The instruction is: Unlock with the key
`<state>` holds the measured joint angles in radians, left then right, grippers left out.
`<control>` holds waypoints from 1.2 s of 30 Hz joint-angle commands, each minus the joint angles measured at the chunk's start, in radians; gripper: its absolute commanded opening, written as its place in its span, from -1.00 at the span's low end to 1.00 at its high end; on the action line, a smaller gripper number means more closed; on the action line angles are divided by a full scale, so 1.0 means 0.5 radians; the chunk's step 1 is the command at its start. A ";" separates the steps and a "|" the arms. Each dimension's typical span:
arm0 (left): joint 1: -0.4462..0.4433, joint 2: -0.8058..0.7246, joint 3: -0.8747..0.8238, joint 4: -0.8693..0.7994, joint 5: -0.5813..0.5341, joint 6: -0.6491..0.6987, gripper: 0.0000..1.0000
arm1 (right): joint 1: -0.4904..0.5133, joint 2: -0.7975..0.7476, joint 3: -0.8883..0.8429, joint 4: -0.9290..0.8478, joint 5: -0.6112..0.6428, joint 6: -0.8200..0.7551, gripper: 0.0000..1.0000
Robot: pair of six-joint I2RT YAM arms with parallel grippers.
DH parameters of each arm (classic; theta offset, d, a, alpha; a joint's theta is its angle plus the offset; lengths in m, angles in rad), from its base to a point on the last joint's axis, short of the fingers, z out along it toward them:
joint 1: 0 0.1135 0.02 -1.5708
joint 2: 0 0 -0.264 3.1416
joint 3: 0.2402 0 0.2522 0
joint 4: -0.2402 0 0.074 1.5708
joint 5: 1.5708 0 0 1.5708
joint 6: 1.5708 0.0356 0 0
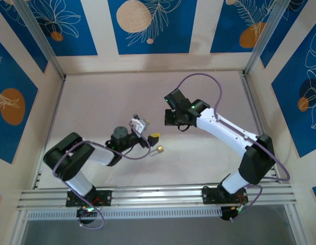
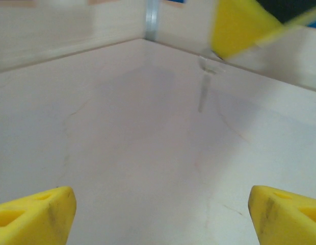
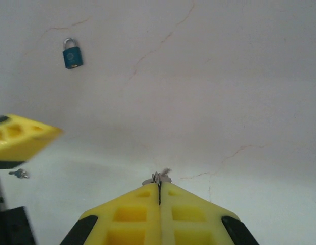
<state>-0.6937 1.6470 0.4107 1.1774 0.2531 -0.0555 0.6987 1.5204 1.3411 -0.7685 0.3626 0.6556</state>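
My right gripper [image 3: 159, 190] is shut on the key [image 3: 158, 178], and only a bit of grey metal pokes out past its yellow fingertips. It hovers above the table [image 3: 224, 92]. The blue padlock [image 3: 72, 53] lies flat on the table farther off to the left, well apart from both grippers, with its shackle pointing away. In the top view the right gripper [image 1: 169, 121] hangs over mid-table. Just left of it, my left gripper [image 1: 157, 143] is open with nothing between its fingers. In the left wrist view the blurred key [image 2: 203, 94] hangs under a right finger [image 2: 239, 25].
A small grey metal piece [image 3: 19, 173], apparently a second key, lies on the table below a left finger [image 3: 20, 135]. Wooden walls with metal posts [image 1: 43, 43] enclose the table on three sides. A rail [image 1: 158, 195] runs along the near edge.
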 commanded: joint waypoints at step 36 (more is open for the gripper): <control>-0.094 0.358 0.393 0.460 0.269 0.105 -0.28 | -0.071 -0.360 -0.206 0.144 -0.449 0.128 -0.86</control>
<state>-0.7364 1.8221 0.5884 1.3624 0.3595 0.0162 0.6739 1.3697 1.2514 -0.7006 0.1486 0.7067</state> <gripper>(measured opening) 0.370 0.075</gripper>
